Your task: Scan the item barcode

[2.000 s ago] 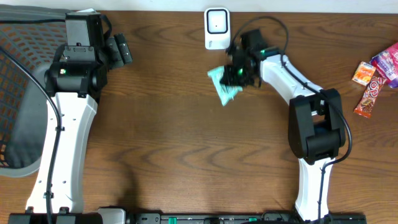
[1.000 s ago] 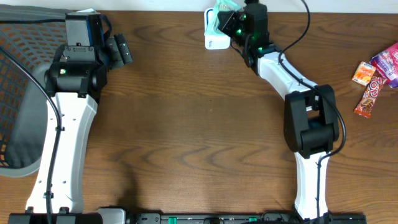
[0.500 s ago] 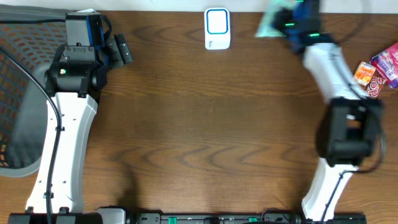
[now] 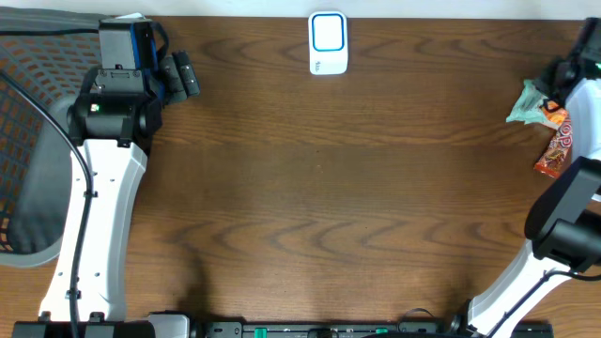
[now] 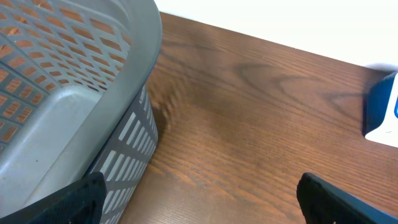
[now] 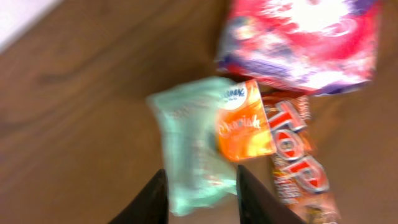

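The item, a teal packet (image 4: 526, 103) (image 6: 186, 143), lies at the table's far right edge against the other snacks. My right gripper (image 4: 569, 75) (image 6: 202, 196) hovers just over it, jaws apart, the packet showing between and beyond the fingertips without being pinched. The white barcode scanner (image 4: 328, 42) (image 5: 382, 109) stands at the back centre, far from the packet. My left gripper (image 4: 183, 75) (image 5: 199, 199) is wide open and empty at the back left, beside the basket.
A grey mesh basket (image 4: 28, 141) (image 5: 74, 93) fills the left edge. By the teal packet lie a small orange packet (image 6: 244, 121), a red bar (image 4: 552, 150) (image 6: 298, 162) and a pink-purple bag (image 6: 305, 43).
My right arm swung from the scanner to the far right edge, carrying the teal packet, and its jaws have spread apart over the snack pile. The left arm has not moved.
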You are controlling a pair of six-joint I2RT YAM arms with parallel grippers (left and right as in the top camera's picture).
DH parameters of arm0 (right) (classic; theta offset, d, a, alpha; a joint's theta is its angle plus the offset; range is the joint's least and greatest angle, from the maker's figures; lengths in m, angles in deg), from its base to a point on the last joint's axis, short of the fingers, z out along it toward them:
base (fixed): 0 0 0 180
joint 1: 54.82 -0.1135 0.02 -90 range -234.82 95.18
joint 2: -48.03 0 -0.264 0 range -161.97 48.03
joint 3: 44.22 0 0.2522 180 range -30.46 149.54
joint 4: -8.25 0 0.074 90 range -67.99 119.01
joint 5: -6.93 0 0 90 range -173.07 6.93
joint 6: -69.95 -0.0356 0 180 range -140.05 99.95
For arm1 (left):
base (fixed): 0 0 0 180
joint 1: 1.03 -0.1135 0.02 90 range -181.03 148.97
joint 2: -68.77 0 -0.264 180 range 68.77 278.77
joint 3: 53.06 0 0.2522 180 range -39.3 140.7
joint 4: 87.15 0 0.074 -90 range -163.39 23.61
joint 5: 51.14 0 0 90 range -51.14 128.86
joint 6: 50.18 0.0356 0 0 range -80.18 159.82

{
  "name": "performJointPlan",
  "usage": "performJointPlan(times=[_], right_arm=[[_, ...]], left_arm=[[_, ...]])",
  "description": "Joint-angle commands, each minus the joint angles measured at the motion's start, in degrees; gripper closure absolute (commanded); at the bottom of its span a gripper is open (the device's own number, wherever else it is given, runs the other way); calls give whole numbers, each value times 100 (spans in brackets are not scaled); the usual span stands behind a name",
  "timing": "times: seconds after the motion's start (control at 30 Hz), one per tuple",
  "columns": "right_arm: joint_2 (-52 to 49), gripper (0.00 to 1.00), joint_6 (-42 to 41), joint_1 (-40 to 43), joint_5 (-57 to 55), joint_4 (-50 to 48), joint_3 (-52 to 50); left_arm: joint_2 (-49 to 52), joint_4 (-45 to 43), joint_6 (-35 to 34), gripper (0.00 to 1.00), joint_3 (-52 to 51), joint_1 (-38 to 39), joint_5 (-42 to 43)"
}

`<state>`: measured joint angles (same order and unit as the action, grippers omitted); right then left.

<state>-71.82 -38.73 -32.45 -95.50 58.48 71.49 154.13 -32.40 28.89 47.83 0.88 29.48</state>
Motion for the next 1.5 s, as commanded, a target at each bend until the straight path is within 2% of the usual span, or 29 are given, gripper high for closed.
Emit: performJointPlan(times=[0.0, 0.13, 0.33, 0.37, 0.4, 0.43, 0.5, 0.63, 0.8, 0.93, 1.03, 1.23, 1.47], right_arm=[[46, 57, 330, 216, -474, 125, 31], [46, 41, 332, 267, -122, 273, 31], [59, 36, 321, 136, 1657, 363, 31], [76, 24, 179, 96, 1985, 372, 31], [109, 4, -48, 52, 2245, 407, 31], [142, 1, -264, 17, 2452, 439, 31], [271, 1, -560, -74, 2962, 533, 31], [675, 1, -592, -326, 3464, 951, 31], [1237, 1, -267, -732, 3154, 1923, 31], [1725, 1, -26, -1196, 2444, 2898, 20], [2061, 1, 122, -1497, 2194, 3200, -92], [3152, 1, 267, -2072, 2083, 3080, -992], [4662, 1, 197, -2686, 2087, 2496, -2885]], left_arm=[[37, 15, -74, 2, 9, -28, -72], [37, 15, -74, 2, 9, -28, -72], [37, 15, -74, 2, 9, -28, -72], [37, 15, -74, 2, 9, -28, -72], [37, 15, -74, 2, 9, -28, -72], [37, 15, -74, 2, 9, -28, -72], [37, 15, -74, 2, 9, -28, -72], [37, 15, -74, 2, 9, -28, -72], [37, 15, -74, 2, 9, -28, -72], [37, 15, -74, 2, 9, -28, -72], [37, 17, -74, 2, 9, -28, -72], [37, 15, -74, 2, 9, -28, -72], [37, 15, -74, 2, 9, -28, -72]])
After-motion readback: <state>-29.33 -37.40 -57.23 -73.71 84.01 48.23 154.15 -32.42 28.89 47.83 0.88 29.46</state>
